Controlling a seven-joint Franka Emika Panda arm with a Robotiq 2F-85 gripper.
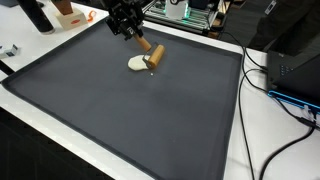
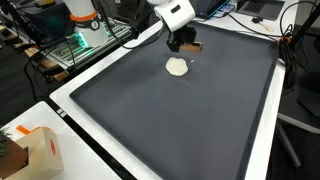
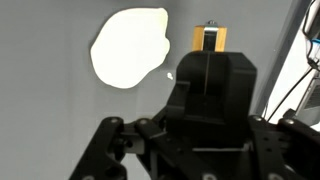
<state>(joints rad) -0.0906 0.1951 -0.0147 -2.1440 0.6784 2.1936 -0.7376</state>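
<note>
Wrist view: the black two-finger gripper (image 3: 207, 62) is clamped on a small wooden dough roller, at 3 o'clock of a pale cream dough-like lump (image 3: 128, 48) on the dark grey mat (image 3: 40, 120). Grasping seems done; the roller is not yet on the lump.
</note>
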